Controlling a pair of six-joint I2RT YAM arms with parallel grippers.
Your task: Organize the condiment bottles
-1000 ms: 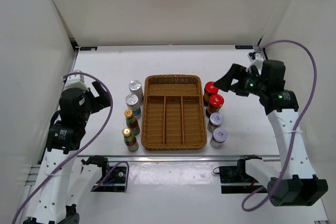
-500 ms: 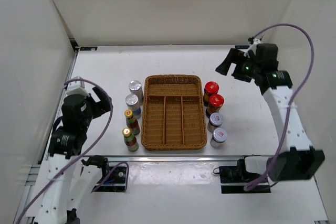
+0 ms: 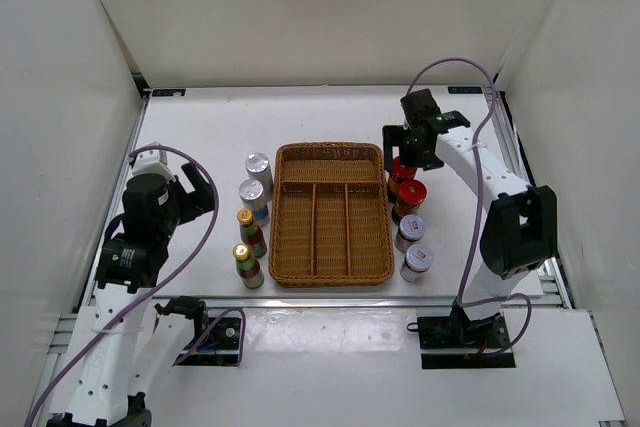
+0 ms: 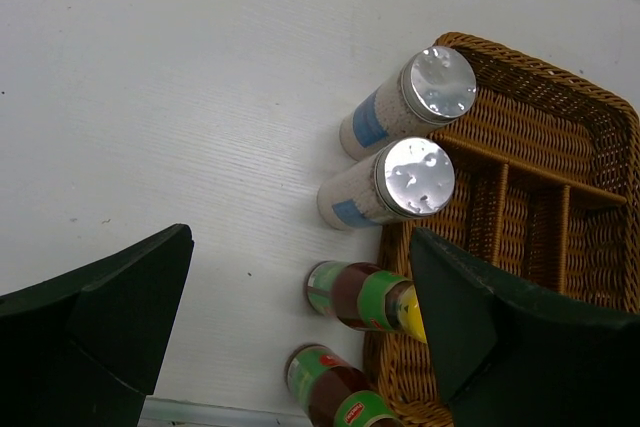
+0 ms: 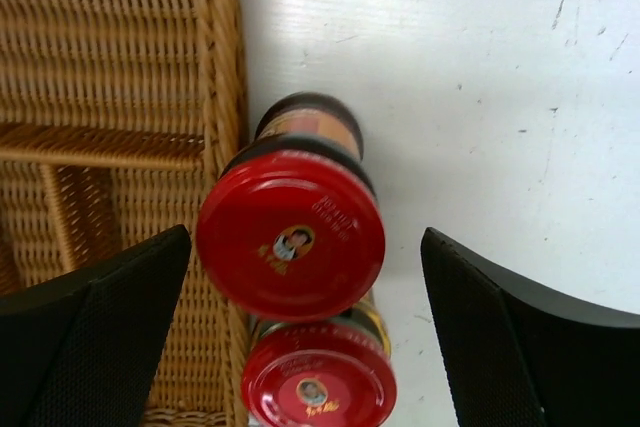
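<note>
1. Jaws first: the right jaws stand wide apart and grip nothing, with one dark finger at each side of the wrist view.
2. Centred in that gap, cap towards the camera, a red-capped bottle (image 5: 290, 232) stands upright on the worktop (image 5: 470, 67). A second red-capped bottle (image 5: 318, 387) stands just beside it, off the closing line and outside the gap.
3. The wall of the wicker tray (image 5: 100, 47) runs close along the bottle on one finger's side. From above the cap overlaps the rim, so you cannot tell whether they touch.
4. Expect a light, rigid bottle with a smooth label. It is taller than it is wide, so it will likely tip if nudged. The body just under the cap looks the best place to take hold, since the cap's wider rim should stop it sliding down. Watch the tray-side finger, because its room to descend looks tight.
5. The left jaws are open too and hold nothing. Far below their gap stand two silver-capped bottles (image 4: 438, 82) and two yellow-capped bottles (image 4: 365, 297), nearer the tray-side finger.
6. Two short silver-lidded jars (image 3: 411, 228) continue the row past the second red cap, well outside the right jaws.
</note>
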